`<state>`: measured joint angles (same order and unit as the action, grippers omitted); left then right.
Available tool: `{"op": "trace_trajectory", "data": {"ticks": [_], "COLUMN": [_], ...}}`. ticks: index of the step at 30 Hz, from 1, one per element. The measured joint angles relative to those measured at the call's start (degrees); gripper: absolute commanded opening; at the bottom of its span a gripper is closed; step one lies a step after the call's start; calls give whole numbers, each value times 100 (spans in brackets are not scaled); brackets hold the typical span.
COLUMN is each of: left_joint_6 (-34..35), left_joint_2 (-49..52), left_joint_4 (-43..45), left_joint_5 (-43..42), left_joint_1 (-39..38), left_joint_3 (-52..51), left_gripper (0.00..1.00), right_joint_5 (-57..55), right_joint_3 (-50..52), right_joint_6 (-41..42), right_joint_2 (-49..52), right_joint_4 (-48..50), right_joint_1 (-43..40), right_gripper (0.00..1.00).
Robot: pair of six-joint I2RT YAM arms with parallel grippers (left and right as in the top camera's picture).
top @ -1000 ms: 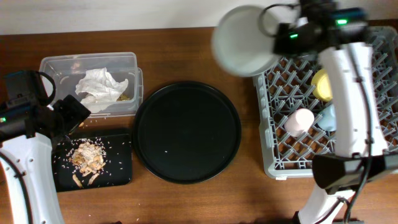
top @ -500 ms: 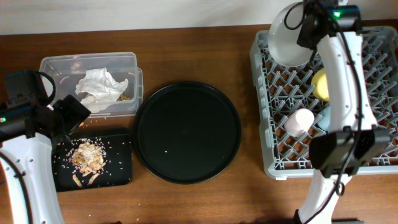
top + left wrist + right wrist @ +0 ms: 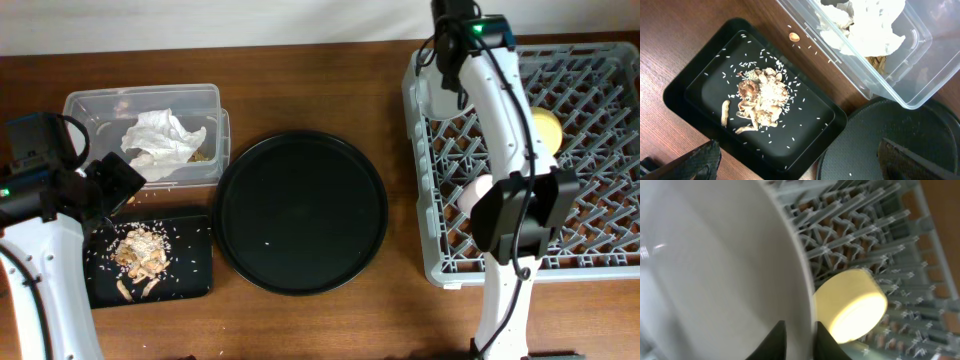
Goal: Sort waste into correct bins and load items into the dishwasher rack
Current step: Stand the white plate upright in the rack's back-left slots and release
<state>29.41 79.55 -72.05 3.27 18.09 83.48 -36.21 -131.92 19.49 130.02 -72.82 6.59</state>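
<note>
Right wrist view has the right gripper (image 3: pixel 799 337) straddling the rim of the pale grey round plate (image 3: pixel 715 255), one finger on each face with almost no gap; whether it pinches the rim or merely flanks it cannot be told. The plate stands on edge among the pegs of the large square grey plastic dishwasher rack (image 3: pixel 418 180), filling one side of the fingers, with the yellow bowl (image 3: pixel 850 310) just beyond the fingertips on the other side. Judged as the release step: seat the rim between pegs, part the fingers only slightly, then draw back along the plate's own plane so neither finger tips it or bumps the bowl. The left gripper (image 3: pixel 800 162) hangs wide open and empty directly above the shallow black rectangular tray (image 3: pixel 685 85) of food scraps (image 3: pixel 760 100).
</note>
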Motion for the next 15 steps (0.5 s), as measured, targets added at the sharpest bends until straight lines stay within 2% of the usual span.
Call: {"op": "trace_trajectory", "data": {"ticks": [4, 5, 12, 14, 15], "left_joint_6": [0, 0, 0, 0, 0], "left_joint_2": [0, 0, 0, 0, 0], "left_joint_4": [0, 2, 0, 0, 0], "left_joint_5": [-2, -2, -2, 0, -2], "left_joint_1": [0, 0, 0, 0, 0], "left_joint_3": [0, 0, 0, 0, 0], "left_gripper": [99, 99, 99, 99, 99], "right_joint_5": [7, 17, 358, 544, 599], "right_joint_3": [2, 4, 9, -2, -13], "right_joint_6": [-11, -13, 0, -2, -9], "right_joint_2": [-33, -70, -1257, -1532, -1600], "right_joint_4": [-133, -179, -216, -216, -214], "right_joint_1": [243, 284, 586, 588, 588], "right_gripper": [39, 43, 46, 59, 59]}}
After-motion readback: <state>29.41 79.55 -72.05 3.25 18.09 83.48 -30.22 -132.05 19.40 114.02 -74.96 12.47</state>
